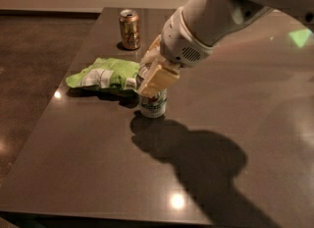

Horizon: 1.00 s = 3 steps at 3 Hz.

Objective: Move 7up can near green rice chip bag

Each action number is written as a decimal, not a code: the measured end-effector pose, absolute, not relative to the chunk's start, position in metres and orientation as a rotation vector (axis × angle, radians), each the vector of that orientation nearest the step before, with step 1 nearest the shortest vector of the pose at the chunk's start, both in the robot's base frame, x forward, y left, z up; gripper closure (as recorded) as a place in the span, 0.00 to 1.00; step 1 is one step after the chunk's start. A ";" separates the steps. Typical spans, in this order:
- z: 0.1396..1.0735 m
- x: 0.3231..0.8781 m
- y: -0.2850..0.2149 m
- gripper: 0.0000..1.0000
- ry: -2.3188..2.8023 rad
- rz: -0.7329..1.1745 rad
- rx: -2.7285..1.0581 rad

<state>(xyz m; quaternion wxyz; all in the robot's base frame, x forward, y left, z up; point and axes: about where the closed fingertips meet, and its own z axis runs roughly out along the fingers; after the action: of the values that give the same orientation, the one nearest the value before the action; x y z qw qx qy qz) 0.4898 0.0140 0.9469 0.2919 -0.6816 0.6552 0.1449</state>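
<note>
Mid-frame, the gripper (151,80) has its fingers clamped on the top of the 7up can (153,107), which is standing upright on the dark table (245,104) just right of the green rice chip bag (105,74), with a brown-gold can (130,29) further up.

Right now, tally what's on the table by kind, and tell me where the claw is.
Cans: 2, the 7up can and the brown can
Bags: 1, the green bag
Total: 3
The claw is shut on the 7up can from above, right beside the green bag's right end.
</note>
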 end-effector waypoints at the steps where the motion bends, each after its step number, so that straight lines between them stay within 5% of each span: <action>1: 0.944 0.496 0.025 1.00 1.734 0.409 -1.818; 2: 0.939 0.504 0.029 0.84 1.733 0.438 -1.795; 3: 0.929 0.511 0.029 0.53 1.738 0.461 -1.777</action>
<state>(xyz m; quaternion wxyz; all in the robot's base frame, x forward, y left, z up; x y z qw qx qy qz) 0.5108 0.0288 0.9294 0.3021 -0.6700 0.6554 0.1738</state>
